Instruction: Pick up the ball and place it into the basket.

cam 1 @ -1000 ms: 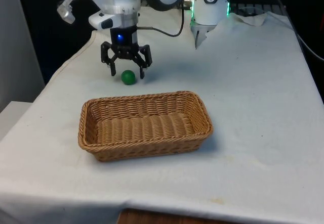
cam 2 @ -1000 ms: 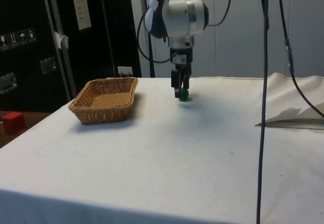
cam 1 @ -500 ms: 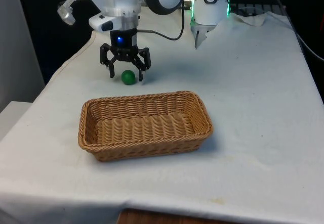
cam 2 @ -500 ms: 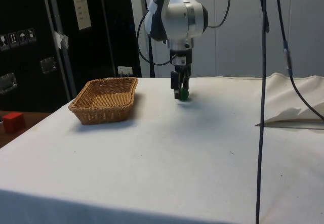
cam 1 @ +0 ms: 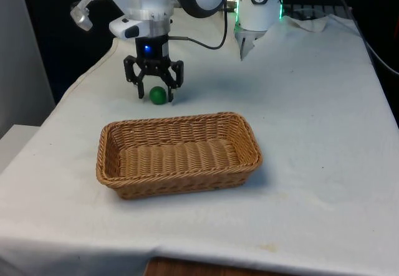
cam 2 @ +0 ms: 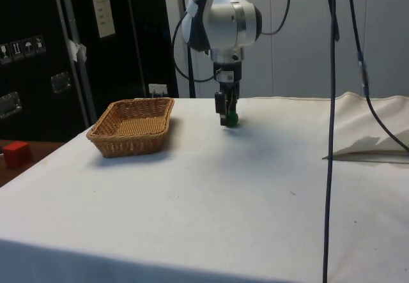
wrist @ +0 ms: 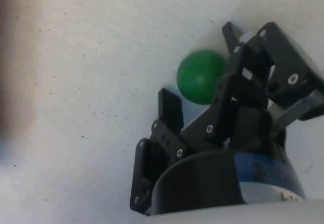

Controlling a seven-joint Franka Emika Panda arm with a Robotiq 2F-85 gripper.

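Observation:
A small green ball (cam 1: pixel 158 95) rests on the white cloth, just beyond the far rim of the wicker basket (cam 1: pixel 246 133). My gripper (cam 1: pixel 155 96) is lowered around the ball, open, with one finger on each side and only a narrow gap left. In the wrist view the ball (wrist: pixel 200 77) lies between the fingertips (wrist: pixel 169 102), against one finger and slightly apart from the other. From the side, the gripper (cam 2: pixel 225 118) stands upright over the ball (cam 2: pixel 233 119), and the basket (cam 2: pixel 131 130) sits off to one side of it.
The basket is oblong and holds nothing. A crumpled fold of cloth (cam 1: pixel 312 23) lies at the far end towards the front view's right. A small red block (cam 2: pixel 15 152) sits off the table beside the dark cabinets. The table's near edge (cam 1: pixel 206 254) runs just below the basket.
The fingers have drawn closer together around the ball over the last second. The ball has stayed in place on the cloth.

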